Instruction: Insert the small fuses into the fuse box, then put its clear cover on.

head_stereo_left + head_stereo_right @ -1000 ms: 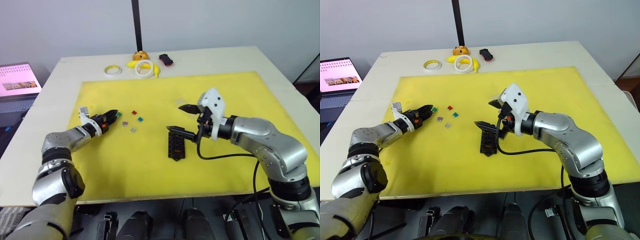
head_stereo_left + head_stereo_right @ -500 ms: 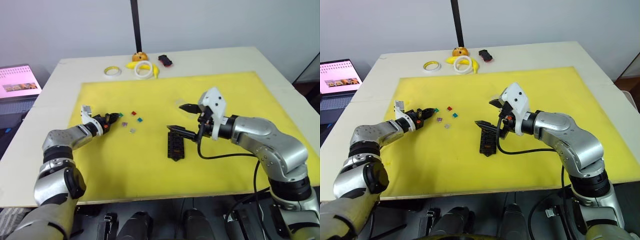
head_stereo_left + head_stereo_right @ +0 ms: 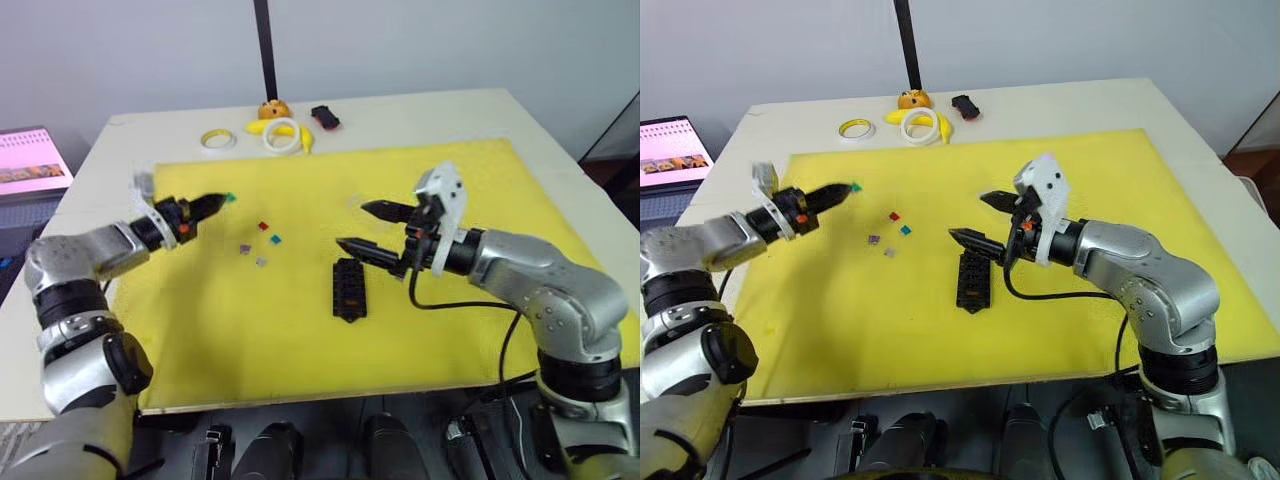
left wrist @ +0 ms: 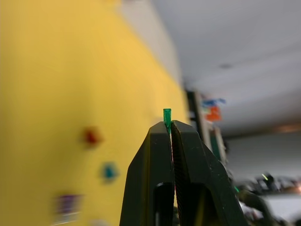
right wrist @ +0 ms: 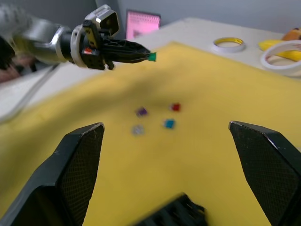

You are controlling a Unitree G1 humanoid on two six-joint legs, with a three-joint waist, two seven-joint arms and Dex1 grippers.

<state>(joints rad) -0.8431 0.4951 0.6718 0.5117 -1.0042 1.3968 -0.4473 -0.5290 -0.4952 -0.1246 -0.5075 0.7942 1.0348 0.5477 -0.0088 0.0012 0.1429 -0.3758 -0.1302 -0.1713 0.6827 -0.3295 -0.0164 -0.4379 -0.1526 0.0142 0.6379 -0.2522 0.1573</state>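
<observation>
The fuse box [image 3: 972,281] lies flat on the yellow mat [image 3: 1060,330] nearest the robot, and the right gripper [image 3: 985,219] hovers just above its far end with its jaws wide apart and empty. A little farther out, to the left of the box, a grey fuse [image 3: 889,252], a purple fuse [image 3: 873,240], a teal fuse [image 3: 905,229] and a red fuse [image 3: 894,215] lie loose on the mat in a small cluster. Beyond them the left gripper [image 3: 848,187] is raised off the mat with its jaws clamped on a green fuse [image 4: 167,114] at their tip, while tape rings [image 3: 923,126] and a black-and-red gadget [image 3: 965,104] sit at the far edge of the surface [image 3: 1070,100].
</observation>
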